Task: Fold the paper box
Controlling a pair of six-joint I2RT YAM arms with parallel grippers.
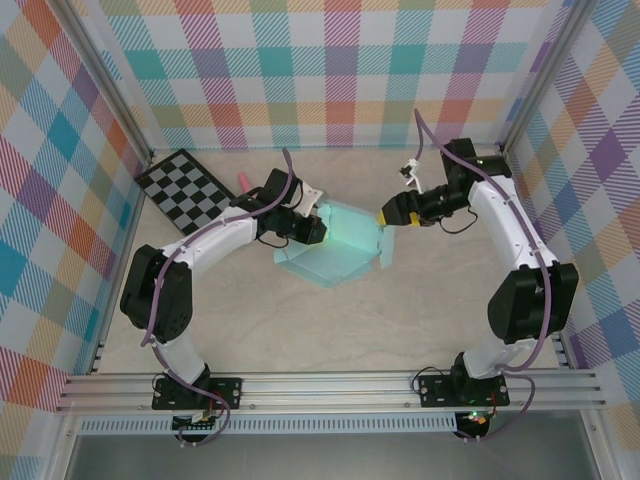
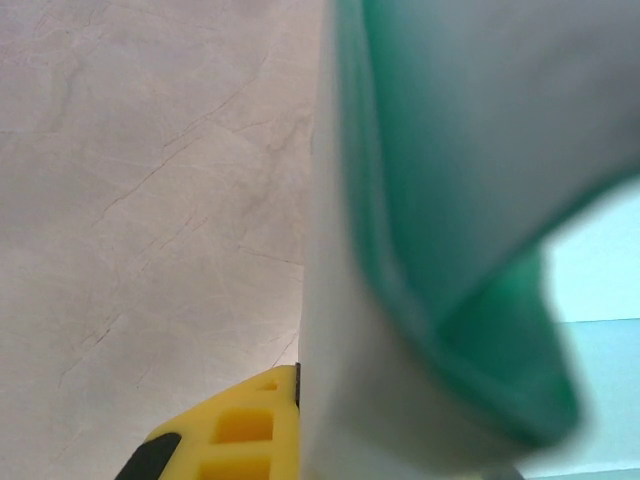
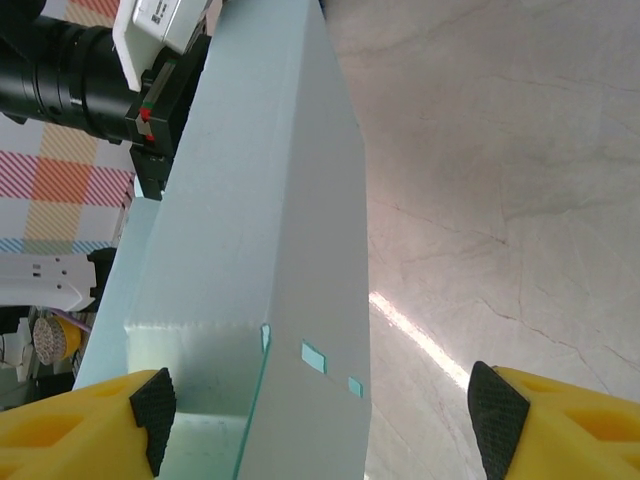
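Left end effector (image 1: 318,228) is pinched tight on a flap of the paper box (image 1: 345,245), and we see one of its yellow fingers (image 2: 235,425) flush against the card. The right end effector (image 1: 385,215) stands wide, its jaws straddling the box's right edge with one pad well clear of it.

Around everything we see plaid walls (image 1: 300,60) in pastel checks. Below them lies the counter (image 1: 350,330), pale and marbled with faint veins.

The box sits mid-counter between the two arms. It is thin mint-cyan card, half folded, with one panel raised steeply and creased flaps spread beneath it.

A black-and-white checkerboard (image 1: 185,187) lies flat at the far left corner, well apart from the box. Smallest are the little cut slots (image 3: 313,357) near the box's fold.
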